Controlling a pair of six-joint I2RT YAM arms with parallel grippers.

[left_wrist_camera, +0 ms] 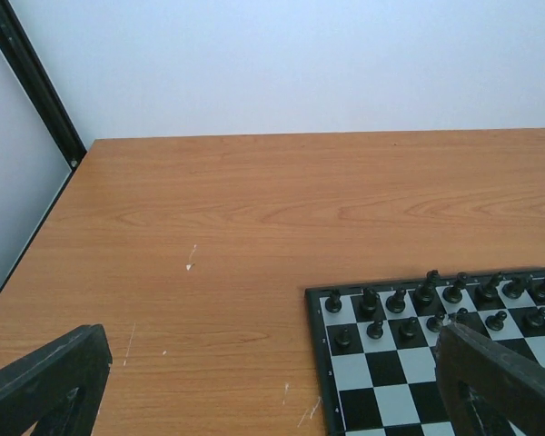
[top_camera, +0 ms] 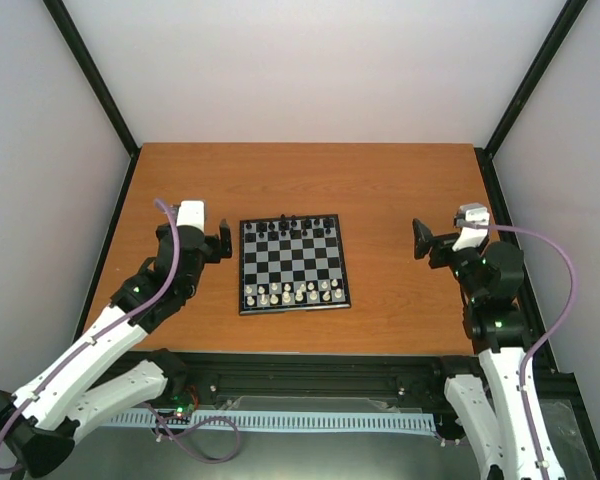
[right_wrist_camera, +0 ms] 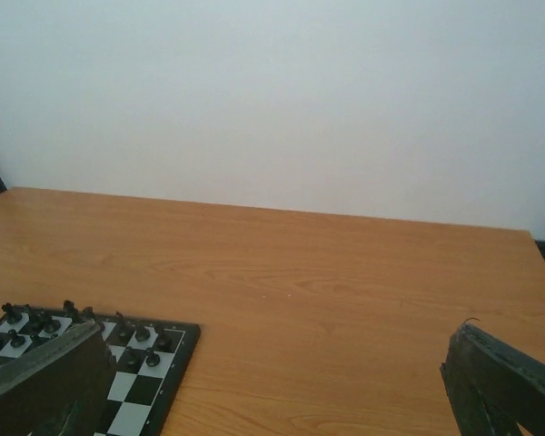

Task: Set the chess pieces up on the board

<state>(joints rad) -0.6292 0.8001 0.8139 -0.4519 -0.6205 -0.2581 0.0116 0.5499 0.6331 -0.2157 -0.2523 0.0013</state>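
An orange wooden table (top_camera: 400,200) stands between white walls (top_camera: 310,60).

Top view looks down on the tabletop (top_camera: 380,180); wrist views sit low, facing the back wall (left_wrist_camera: 300,64), sharing the board (top_camera: 293,263).

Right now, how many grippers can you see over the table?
2: the left gripper just left of the board, the right gripper farther off on its right. Both are open and empty.
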